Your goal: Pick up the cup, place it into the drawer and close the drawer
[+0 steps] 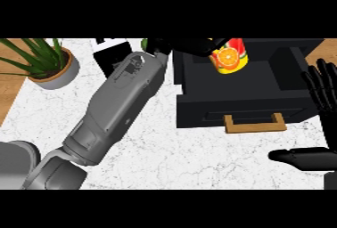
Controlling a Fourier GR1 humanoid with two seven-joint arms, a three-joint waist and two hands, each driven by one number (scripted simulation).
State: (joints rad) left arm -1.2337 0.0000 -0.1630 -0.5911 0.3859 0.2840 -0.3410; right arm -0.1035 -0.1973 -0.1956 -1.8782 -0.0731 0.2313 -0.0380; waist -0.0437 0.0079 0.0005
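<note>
The left hand [186,45] has its fingers curled round the cup [230,59], holding it slightly tilted over the back of the open drawer [197,111]. The step in hand looks to be the placing. It would go best by bringing the cup upright, lowering it well inside the walls until it sits on the drawer floor, and only then uncurling. The right hand [321,91] rests open at the right edge, beside the drawer and near its handle [255,124].

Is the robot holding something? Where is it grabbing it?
Yes, the left hand holds the cup by its upper side, over the open drawer.
</note>
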